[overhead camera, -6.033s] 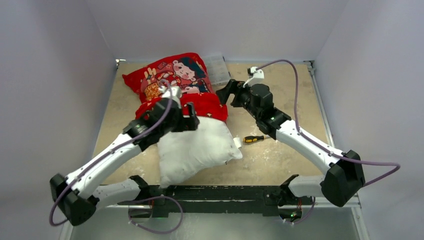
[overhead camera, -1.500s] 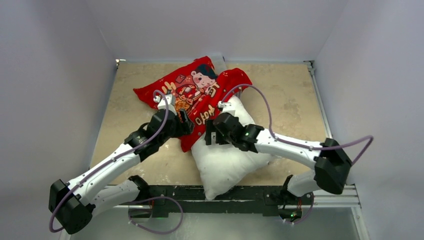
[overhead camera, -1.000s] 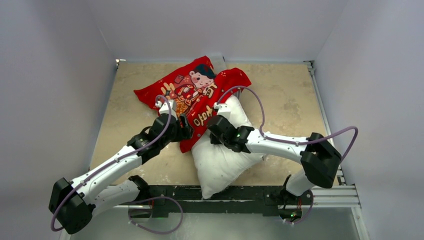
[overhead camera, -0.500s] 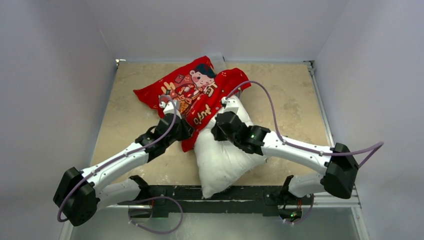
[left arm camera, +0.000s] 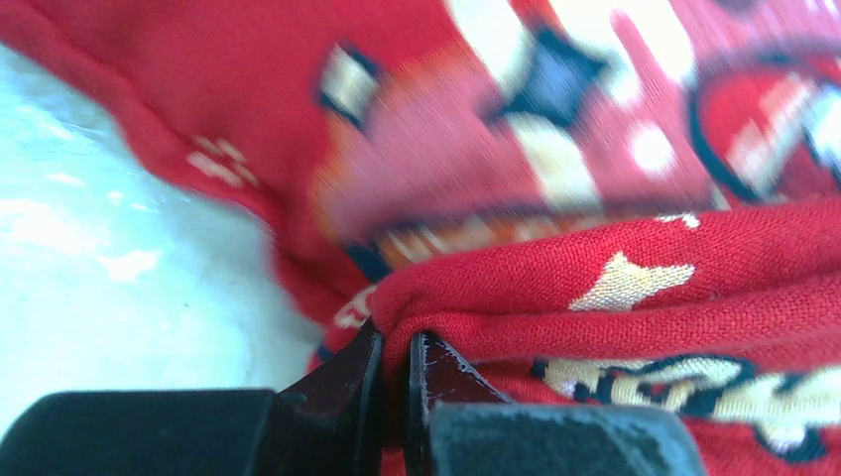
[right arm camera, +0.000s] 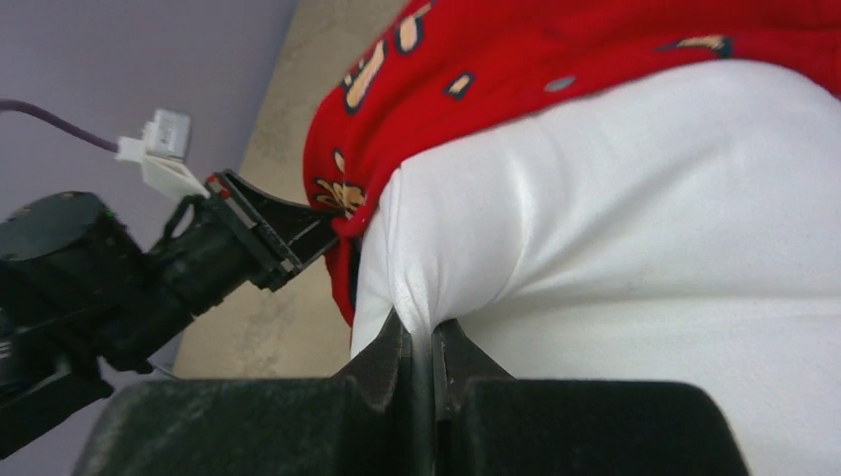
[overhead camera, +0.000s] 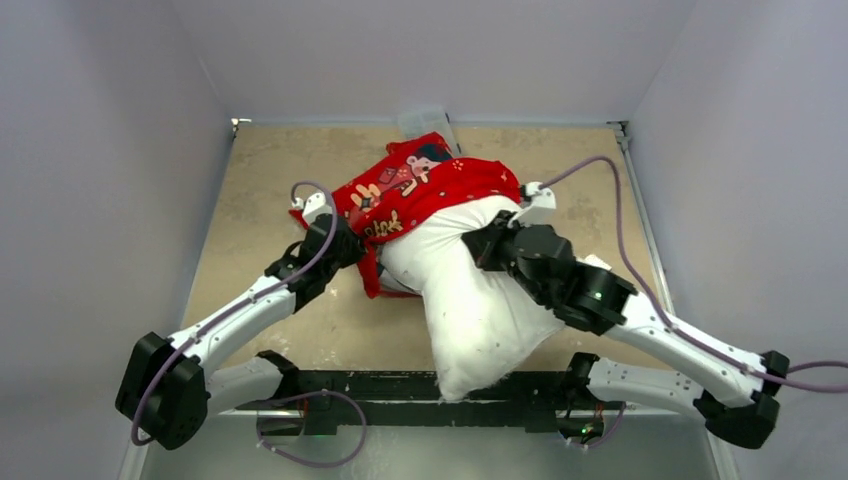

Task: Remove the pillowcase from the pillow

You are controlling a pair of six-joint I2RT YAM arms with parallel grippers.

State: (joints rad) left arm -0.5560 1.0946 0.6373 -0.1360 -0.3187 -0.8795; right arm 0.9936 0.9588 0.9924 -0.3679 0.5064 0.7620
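The red printed pillowcase (overhead camera: 425,188) covers only the far end of the white pillow (overhead camera: 475,300), which angles from mid-table toward the near edge. My left gripper (overhead camera: 368,262) sits at the case's left hem. In the left wrist view it (left arm camera: 395,342) is shut on a fold of the red pillowcase (left arm camera: 615,278), with the bare table top showing at left. My right gripper (overhead camera: 482,243) rests on the pillow's right flank. In the right wrist view it (right arm camera: 421,332) is shut on a pinch of the pillow (right arm camera: 645,238), below the pillowcase (right arm camera: 555,50).
A clear plastic packet (overhead camera: 425,122) lies at the back wall behind the pillowcase. The beige table (overhead camera: 250,190) is enclosed by pale walls on three sides. A black rail (overhead camera: 390,385) runs along the near edge between the arm bases.
My left gripper has shut on the pillowcase hem. The right arm swung right, dragging the pillow right and toward the near edge, and the case has bunched up at the far end.
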